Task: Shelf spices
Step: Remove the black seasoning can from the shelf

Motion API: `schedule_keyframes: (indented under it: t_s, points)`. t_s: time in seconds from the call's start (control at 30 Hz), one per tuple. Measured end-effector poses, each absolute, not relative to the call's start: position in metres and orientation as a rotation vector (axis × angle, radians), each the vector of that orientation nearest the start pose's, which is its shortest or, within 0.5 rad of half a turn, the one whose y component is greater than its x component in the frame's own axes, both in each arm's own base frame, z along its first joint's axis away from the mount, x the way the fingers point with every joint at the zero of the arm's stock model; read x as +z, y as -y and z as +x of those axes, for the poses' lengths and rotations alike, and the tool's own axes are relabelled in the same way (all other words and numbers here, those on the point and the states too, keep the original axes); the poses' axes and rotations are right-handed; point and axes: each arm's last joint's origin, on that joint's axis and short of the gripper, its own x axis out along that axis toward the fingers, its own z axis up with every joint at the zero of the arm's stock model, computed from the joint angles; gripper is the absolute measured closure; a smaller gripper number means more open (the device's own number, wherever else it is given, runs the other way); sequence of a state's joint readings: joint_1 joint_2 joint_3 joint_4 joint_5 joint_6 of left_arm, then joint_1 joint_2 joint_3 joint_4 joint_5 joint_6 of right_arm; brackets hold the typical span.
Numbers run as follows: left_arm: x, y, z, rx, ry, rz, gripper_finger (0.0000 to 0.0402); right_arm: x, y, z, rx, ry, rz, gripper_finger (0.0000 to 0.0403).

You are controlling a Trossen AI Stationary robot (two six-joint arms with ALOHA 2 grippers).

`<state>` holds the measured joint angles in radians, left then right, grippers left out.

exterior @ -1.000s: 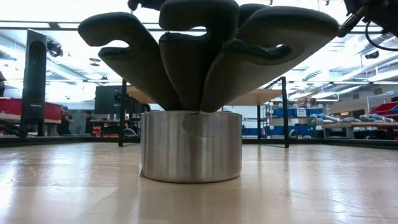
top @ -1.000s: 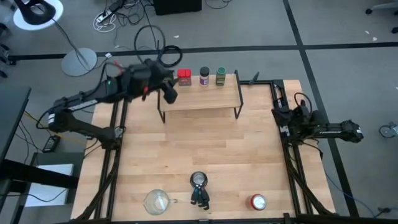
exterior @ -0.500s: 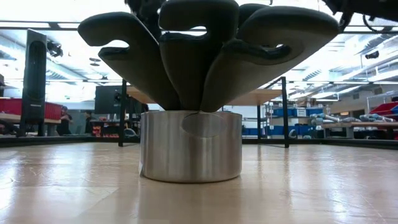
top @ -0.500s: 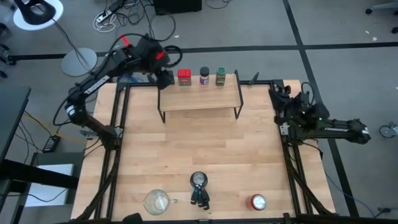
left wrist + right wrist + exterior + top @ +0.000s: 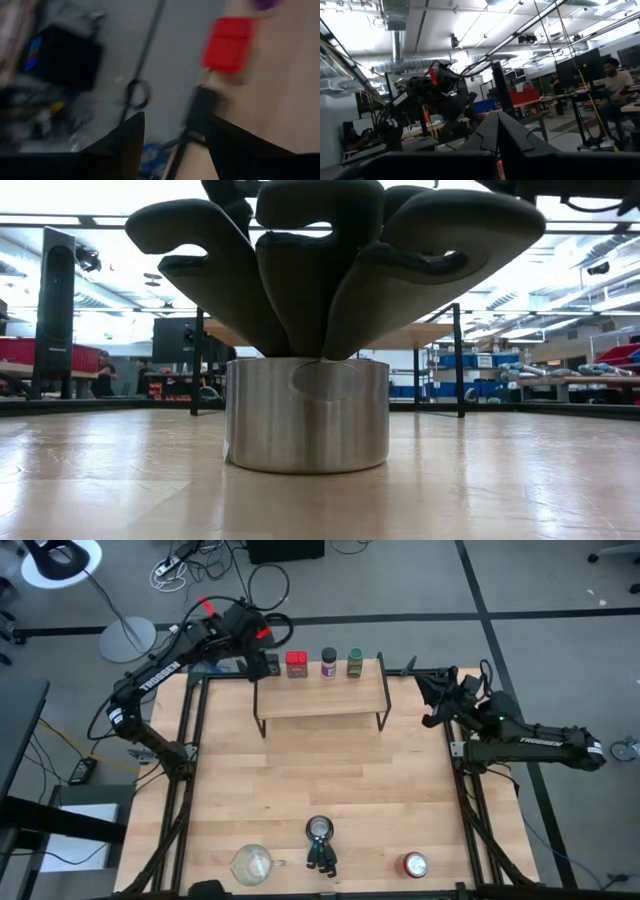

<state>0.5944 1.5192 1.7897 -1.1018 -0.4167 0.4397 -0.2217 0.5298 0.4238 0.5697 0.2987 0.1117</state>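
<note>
The shelf (image 5: 320,702) stands at the table's far middle. On its far edge stand the red tin (image 5: 296,663), the purple-labelled jar (image 5: 328,663) and the green jar (image 5: 354,662). A dark tin (image 5: 200,111) stands at the board's corner beside the red tin (image 5: 229,44); the picture is blurred. My left gripper (image 5: 260,664) is open at the shelf's far left corner, its fingers (image 5: 125,142) short of the dark tin. My right gripper (image 5: 428,692) is shut and empty, in the air off the shelf's right end.
A metal cup of dark utensils (image 5: 320,832) fills the low view (image 5: 305,415) and hides most of the shelf. A clear glass cup (image 5: 252,862) and a silver-topped red can (image 5: 415,864) stand near the near edge. Bare board lies between them and the shelf.
My left gripper has gone from the shelf's left end toward the table's far edge, and its arm has swung round. My right arm has left its folded place at the table's right edge and reached toward the shelf's right end.
</note>
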Motion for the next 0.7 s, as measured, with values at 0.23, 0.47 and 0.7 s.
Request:
schedule_keyframes:
  t_s: [0.23, 0.47, 0.7]
  points:
    - [0.422, -0.172, 0.235, 0.797, -1.028, 0.278, 0.0198, 0.313, 0.043, 0.130, -0.537, 0.505, 0.209, 0.0392]
    - [0.422, -0.173, 0.240, 0.678, -1.022, 0.362, 0.0189, 0.310, 0.055, 0.133, -0.623, 0.494, 0.207, 0.0371]
    - [0.420, -0.178, 0.239, 0.610, -1.037, 0.388, 0.0142, 0.311, 0.063, 0.134, -0.598, 0.512, 0.171, 0.0325]
